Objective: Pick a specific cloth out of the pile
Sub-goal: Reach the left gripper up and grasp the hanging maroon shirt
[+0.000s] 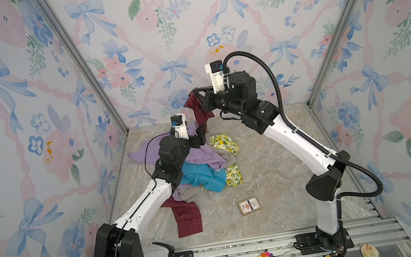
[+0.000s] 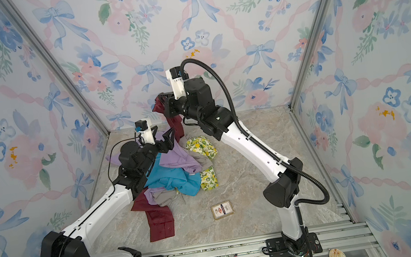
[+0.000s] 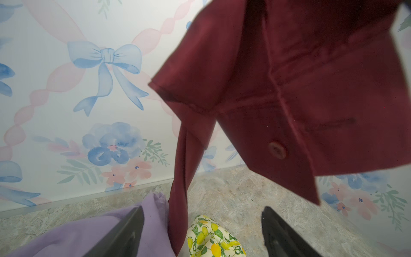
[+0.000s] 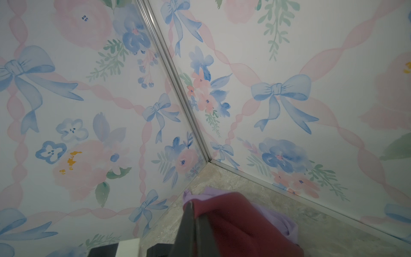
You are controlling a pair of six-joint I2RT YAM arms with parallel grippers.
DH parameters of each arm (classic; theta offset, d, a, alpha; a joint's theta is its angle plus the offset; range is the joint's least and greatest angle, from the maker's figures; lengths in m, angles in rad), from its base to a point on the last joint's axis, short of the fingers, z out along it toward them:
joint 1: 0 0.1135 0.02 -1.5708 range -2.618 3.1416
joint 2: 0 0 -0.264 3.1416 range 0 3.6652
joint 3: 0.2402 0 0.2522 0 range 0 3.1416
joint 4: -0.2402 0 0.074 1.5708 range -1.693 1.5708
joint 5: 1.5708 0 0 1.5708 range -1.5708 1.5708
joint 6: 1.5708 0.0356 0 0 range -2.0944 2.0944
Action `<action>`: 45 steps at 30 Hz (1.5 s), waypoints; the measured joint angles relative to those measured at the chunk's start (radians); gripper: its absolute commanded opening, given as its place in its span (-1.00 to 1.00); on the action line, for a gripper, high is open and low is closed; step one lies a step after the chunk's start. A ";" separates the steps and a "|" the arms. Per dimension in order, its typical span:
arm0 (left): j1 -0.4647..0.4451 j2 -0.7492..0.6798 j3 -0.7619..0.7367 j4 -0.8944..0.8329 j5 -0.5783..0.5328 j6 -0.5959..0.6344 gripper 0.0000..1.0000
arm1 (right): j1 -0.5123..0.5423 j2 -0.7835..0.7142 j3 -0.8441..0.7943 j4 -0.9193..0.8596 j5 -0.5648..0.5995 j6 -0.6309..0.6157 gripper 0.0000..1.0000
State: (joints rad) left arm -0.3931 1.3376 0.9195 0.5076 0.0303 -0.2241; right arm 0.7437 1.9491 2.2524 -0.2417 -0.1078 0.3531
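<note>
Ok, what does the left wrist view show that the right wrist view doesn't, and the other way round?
Left wrist only: the cuff button of the maroon shirt, its sleeve hanging down, seen between the open left fingers, and the lemon-print cloth. Right wrist only: the right fingers shut on maroon fabric, and the enclosure's corner post. Both: the maroon shirt, the lilac shirt and the marble-look floor.
</note>
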 measured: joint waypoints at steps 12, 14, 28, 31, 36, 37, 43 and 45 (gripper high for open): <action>0.013 0.367 0.225 0.100 0.012 -0.024 -1.00 | -0.009 -0.221 -0.327 0.092 -0.015 0.050 -1.00; 0.037 0.409 0.290 0.101 0.038 -0.051 -1.00 | -0.028 -0.258 -0.404 0.113 -0.017 0.066 -1.00; 0.108 0.441 0.743 -0.093 0.219 -0.179 -1.00 | -0.199 -0.206 -0.663 0.240 -0.058 0.172 -1.00; 0.106 0.445 0.852 -0.195 0.237 -0.179 -1.00 | -0.178 -0.124 -0.599 0.286 -0.088 0.179 -1.00; 0.106 0.490 1.050 -0.346 0.241 -0.182 -1.00 | -0.146 0.017 -0.444 0.377 -0.117 0.179 -0.96; 0.107 0.490 1.062 -0.360 0.241 -0.186 -1.00 | -0.142 0.038 -0.427 0.404 -0.122 0.180 -0.86; 0.107 0.454 1.026 -0.378 0.240 -0.204 -1.00 | -0.139 0.155 -0.423 0.603 -0.142 0.196 0.13; 0.107 0.422 0.981 -0.379 0.240 -0.204 -1.00 | -0.134 0.195 -0.434 0.661 -0.146 0.194 0.27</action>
State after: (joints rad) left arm -0.2863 1.7599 1.9003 0.1284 0.2707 -0.4286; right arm 0.6094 2.1445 1.8183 0.4198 -0.2539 0.5472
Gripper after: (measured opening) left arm 0.047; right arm 0.583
